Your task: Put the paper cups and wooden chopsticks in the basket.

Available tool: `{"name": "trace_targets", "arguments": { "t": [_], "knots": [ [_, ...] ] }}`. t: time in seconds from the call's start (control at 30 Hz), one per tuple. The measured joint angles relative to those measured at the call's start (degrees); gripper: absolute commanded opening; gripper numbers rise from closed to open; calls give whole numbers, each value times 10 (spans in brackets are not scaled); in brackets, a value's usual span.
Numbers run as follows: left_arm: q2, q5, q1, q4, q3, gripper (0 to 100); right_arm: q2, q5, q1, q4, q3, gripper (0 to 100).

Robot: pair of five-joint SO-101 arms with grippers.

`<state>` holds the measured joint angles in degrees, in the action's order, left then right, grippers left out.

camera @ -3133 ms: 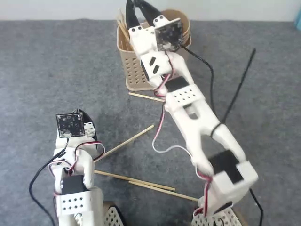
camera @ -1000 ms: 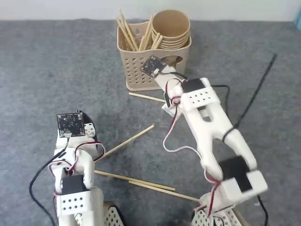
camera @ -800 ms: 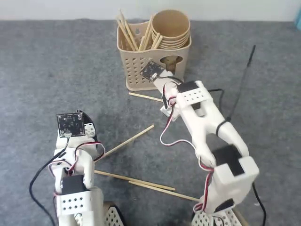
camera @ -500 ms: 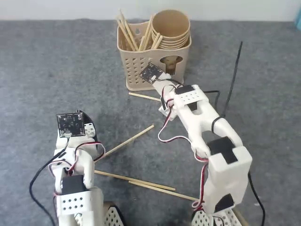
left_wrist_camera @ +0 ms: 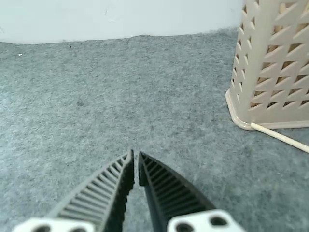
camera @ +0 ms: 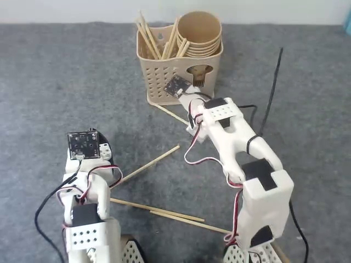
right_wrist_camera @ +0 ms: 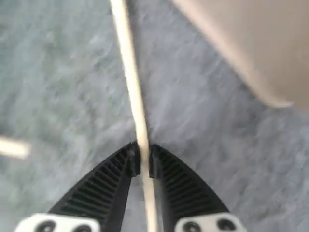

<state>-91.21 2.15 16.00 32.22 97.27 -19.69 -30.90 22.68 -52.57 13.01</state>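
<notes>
The cups [camera: 200, 30] sit nested in the basket [camera: 156, 82] at the table's far edge, with several sticks [camera: 147, 34] beside them. The right pincer [right_wrist_camera: 143, 157] is pinched on one stick [right_wrist_camera: 130, 77] lying at the basket's foot. The left pincer [left_wrist_camera: 135, 169], all but closed and empty, hangs by the near edge. Three loose sticks [camera: 149, 164] are yet to be collected.

- We show the basket [camera: 159, 82] beige, with a triangle lattice.
- We show the paper cups [camera: 199, 28] tan, the wooden chopsticks [camera: 149, 164] pale.
- We show the carpet [camera: 66, 71] mottled grey.
- We show the left gripper [left_wrist_camera: 136, 157] and right gripper [right_wrist_camera: 144, 149] black, ridged.
</notes>
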Motion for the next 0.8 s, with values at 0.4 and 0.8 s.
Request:
{"name": "trace_targets", "arguments": {
  "t": [0.4,0.8],
  "knots": [
    [0,2,0,0,0,16,235,0,7,-215,74,8],
    [0,50,-1,17,0,17,592,20,-7,-196,385,7]
  ]
}}
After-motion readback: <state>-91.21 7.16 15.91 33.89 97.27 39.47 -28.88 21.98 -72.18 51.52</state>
